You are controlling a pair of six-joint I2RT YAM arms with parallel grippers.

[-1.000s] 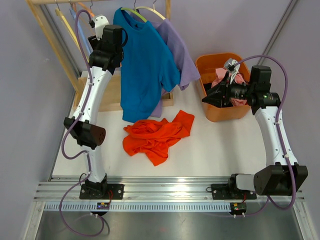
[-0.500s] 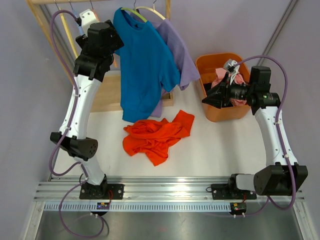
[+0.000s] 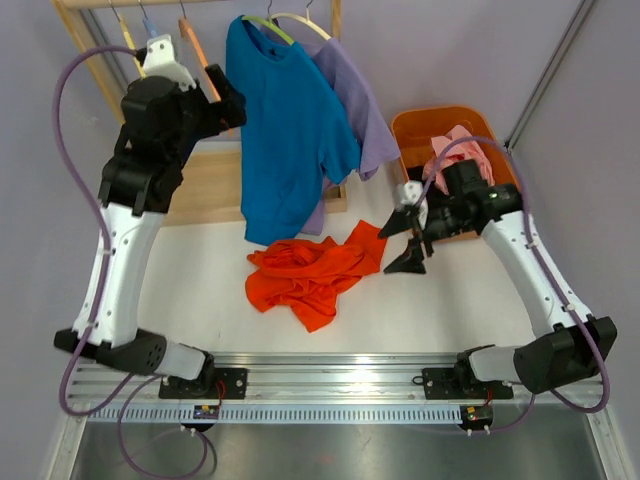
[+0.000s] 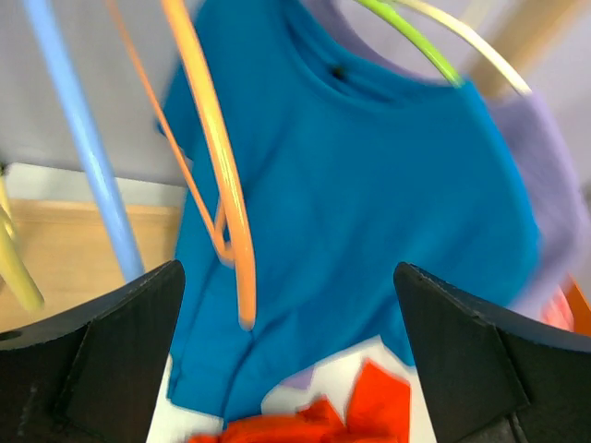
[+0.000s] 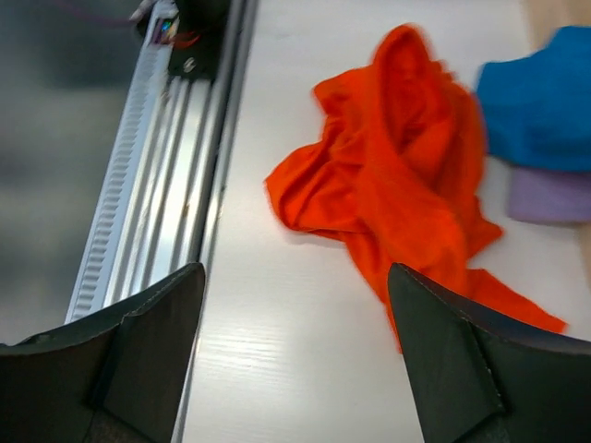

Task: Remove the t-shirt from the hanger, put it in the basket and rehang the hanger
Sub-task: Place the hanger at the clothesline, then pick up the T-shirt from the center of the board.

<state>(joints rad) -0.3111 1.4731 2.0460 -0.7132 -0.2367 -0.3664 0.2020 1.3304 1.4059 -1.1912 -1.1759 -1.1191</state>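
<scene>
The blue t-shirt [image 3: 295, 140] hangs on its green hanger [image 3: 268, 27] at the upper centre of the top view, with a purple shirt [image 3: 365, 110] behind it. At upper left, just beside the sleeve, the left gripper [image 3: 228, 105] gapes wide and holds nothing. At centre right, the right gripper [image 3: 405, 245] is likewise spread and empty, near a crumpled orange t-shirt [image 3: 315, 270].

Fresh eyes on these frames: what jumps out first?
A blue t-shirt hangs from the rack at back centre, in front of a lilac shirt. Just in front of them, a crumpled orange garment lies mid-table. At back right, an orange bin holds pink clothing.
</scene>
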